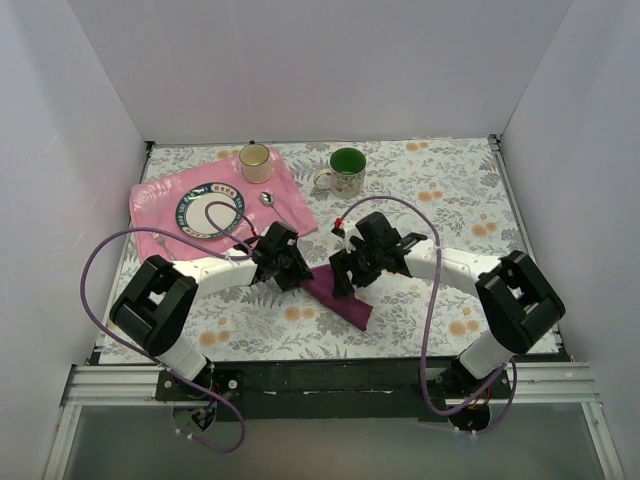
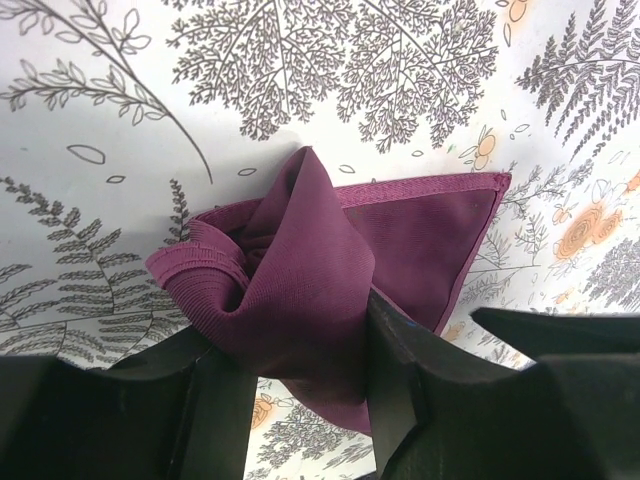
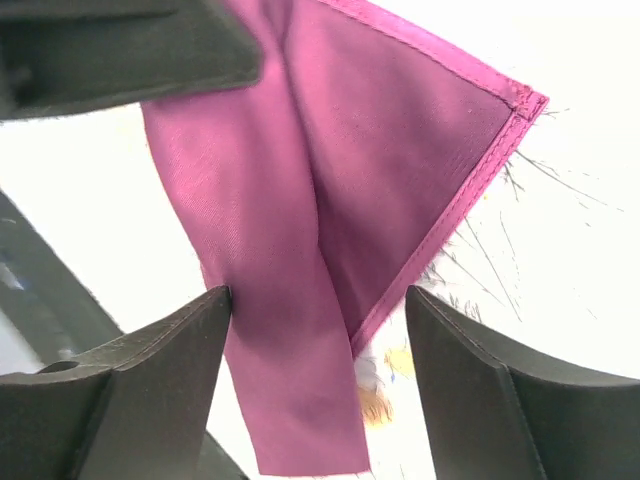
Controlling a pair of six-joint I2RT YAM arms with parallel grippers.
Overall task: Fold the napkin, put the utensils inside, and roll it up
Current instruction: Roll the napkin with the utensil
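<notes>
The dark purple napkin point(image 1: 340, 298) lies crumpled on the table between my two grippers, one end lifted. In the left wrist view the napkin point(image 2: 300, 250) is bunched and pinched between the jaws of my left gripper point(image 2: 300, 350), raised off the table. My left gripper point(image 1: 298, 270) is shut on it. My right gripper point(image 1: 342, 274) is open; in its wrist view point(image 3: 318, 300) a hanging fold of the napkin point(image 3: 300, 200) passes between the jaws, touching the left finger point(image 3: 170, 350). A silver spoon point(image 1: 266, 198) lies on the pink mat. I cannot make out the fork for sure.
A light pink mat point(image 1: 160, 200) at the back left carries a patterned plate point(image 1: 186, 216) and a cream mug point(image 1: 255, 161). A mug with a green inside point(image 1: 346, 171) stands at the back centre. White walls close in the floral tablecloth point(image 1: 450, 190).
</notes>
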